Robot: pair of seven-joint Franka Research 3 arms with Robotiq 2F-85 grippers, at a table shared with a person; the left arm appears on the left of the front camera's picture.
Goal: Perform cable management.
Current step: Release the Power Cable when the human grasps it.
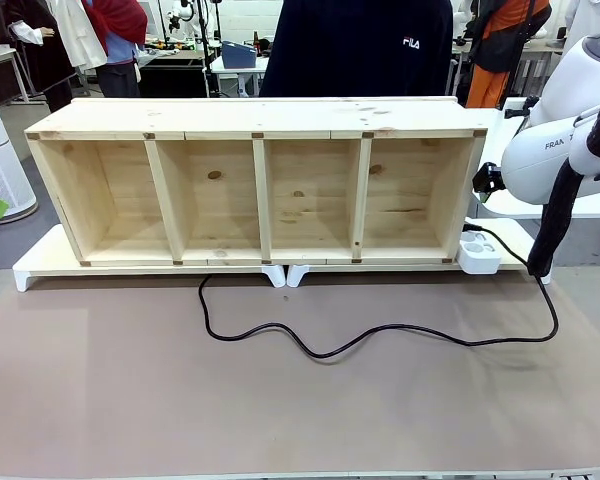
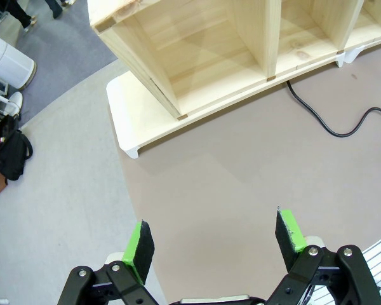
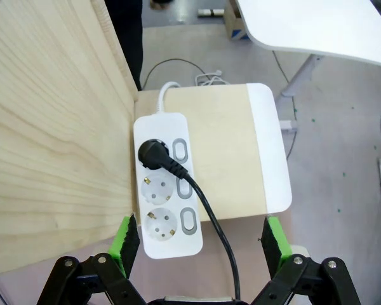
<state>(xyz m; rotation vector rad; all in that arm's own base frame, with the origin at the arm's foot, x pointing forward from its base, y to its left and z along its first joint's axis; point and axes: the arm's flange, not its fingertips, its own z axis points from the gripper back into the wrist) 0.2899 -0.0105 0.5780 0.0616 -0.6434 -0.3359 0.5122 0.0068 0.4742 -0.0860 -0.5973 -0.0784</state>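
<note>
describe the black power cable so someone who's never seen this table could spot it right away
Start at the long four-compartment pale wooden shelf. At its right end sits a white three-socket power strip. The thin black cable is plugged into it and snakes across the brown mat, far thinner than the thick black arm hose nearby.

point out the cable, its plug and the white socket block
cable [image 1: 380,335], front view, middle of the wavy run on the table mat
plug [image 3: 153,152], right wrist view, round black head in the farthest socket
socket block [image 3: 197,244], right wrist view, bare white near corner
</note>
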